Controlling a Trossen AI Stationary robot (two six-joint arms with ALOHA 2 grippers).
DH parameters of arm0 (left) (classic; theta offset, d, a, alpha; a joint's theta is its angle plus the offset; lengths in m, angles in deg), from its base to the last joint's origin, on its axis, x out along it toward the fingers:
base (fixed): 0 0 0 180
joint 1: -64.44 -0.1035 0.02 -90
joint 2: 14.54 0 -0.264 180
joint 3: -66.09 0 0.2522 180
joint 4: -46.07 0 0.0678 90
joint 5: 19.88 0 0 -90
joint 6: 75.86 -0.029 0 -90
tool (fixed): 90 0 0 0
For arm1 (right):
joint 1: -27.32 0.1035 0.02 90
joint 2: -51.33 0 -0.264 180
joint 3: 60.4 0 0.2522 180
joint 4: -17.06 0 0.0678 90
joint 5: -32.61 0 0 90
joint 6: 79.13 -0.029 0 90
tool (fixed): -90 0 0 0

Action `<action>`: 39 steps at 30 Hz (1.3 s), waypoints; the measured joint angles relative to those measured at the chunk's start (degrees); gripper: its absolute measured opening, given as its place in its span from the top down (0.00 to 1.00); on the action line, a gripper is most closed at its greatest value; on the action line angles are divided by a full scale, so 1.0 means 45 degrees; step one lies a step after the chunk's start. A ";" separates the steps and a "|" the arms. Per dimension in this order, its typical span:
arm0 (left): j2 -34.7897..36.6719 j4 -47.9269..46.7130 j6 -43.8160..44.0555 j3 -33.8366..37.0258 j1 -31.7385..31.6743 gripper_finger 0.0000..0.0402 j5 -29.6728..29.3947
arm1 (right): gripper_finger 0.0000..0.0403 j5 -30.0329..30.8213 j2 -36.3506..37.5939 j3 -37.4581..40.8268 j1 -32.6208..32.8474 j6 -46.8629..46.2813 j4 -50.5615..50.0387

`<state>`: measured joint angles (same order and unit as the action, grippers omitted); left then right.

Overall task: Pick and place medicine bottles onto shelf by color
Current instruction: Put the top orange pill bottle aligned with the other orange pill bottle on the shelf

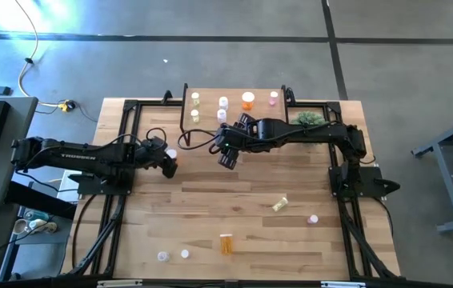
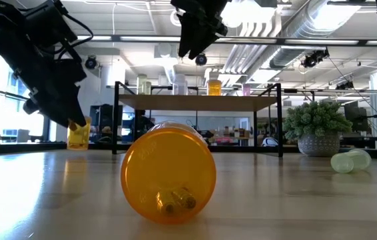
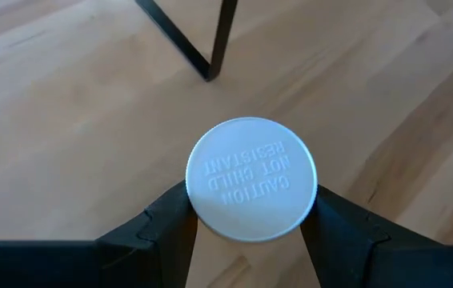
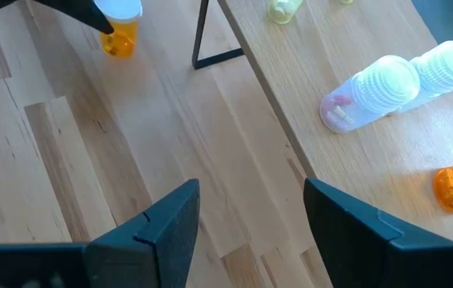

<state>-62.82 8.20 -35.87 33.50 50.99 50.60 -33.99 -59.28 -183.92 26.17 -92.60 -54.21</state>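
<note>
Meanwhile, the left hand (image 3: 250, 228) grips an orange bottle (image 2: 78, 135) by its white cap (image 3: 251, 178) near the table's (image 1: 210, 208) left edge; the right hand (image 4: 250, 216) hangs open beside the shelf (image 1: 234, 96).

txt: "caution not child resistant" — on white cap (image 3: 251, 179) | "trossen" — on left arm (image 1: 74, 156)

You've got an orange bottle (image 2: 77, 135) w/ white cap upright, off the shelf (image 1: 238, 102); six bottles on shelf, others scattered on tabletop.
</note>
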 joint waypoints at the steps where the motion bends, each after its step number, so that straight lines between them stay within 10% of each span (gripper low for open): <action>1: 0.0017 0.0003 -0.0081 0.0000 0.0000 0.53 0.0083 | 0.47 0.0000 0.0000 0.0000 0.0000 0.0002 0.0000; 25: 0.0021 -0.0134 -0.0959 -0.1589 0.1581 0.53 0.1337 | 0.47 -0.0007 0.0000 0.0000 0.0000 0.0012 0.0005; 39: 0.0016 0.0517 -0.0939 -0.2516 0.3350 0.53 0.1023 | 0.47 -0.3384 0.0000 -0.0004 0.0267 0.0150 0.0818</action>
<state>-62.75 10.53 -40.09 22.17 66.06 55.21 -49.22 -59.28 -183.94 27.38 -91.92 -50.53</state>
